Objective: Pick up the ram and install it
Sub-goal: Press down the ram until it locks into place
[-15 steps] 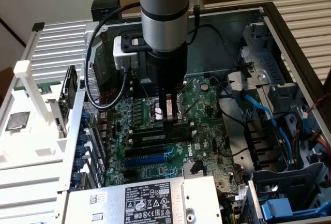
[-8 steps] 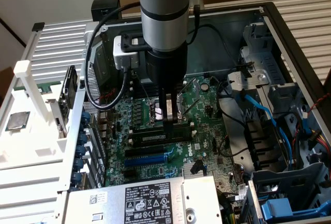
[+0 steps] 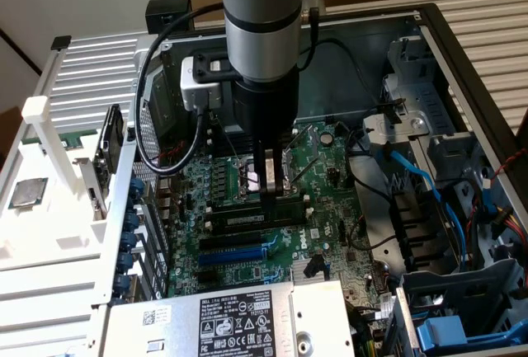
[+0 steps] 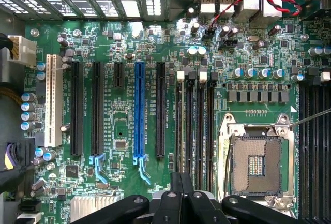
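Dark green and thin, the ram (image 3: 257, 218) lies low on the main board (image 3: 326, 167), seated or nearly seated in one of the long slots just beside the empty processor socket (image 3: 262, 177). In the exterior view its long axis runs across the board from that view's left to its right, in line with the neighbouring slots, edge down; I judge it is held that way so its lower edge meets the slot evenly along its length. The hand (image 3: 273, 194) comes straight down from above with its fingers clenched right at the stick's top edge, touching it; whether they pinch it or only press on it I cannot tell. In the wrist view the closed fingertips (image 4: 182, 195) sit over the memory slots (image 4: 195, 120) next to the socket (image 4: 255, 163). Around the board stand the open computer case (image 3: 462, 52), blue cables (image 3: 421, 180) and the power supply (image 3: 239, 317).
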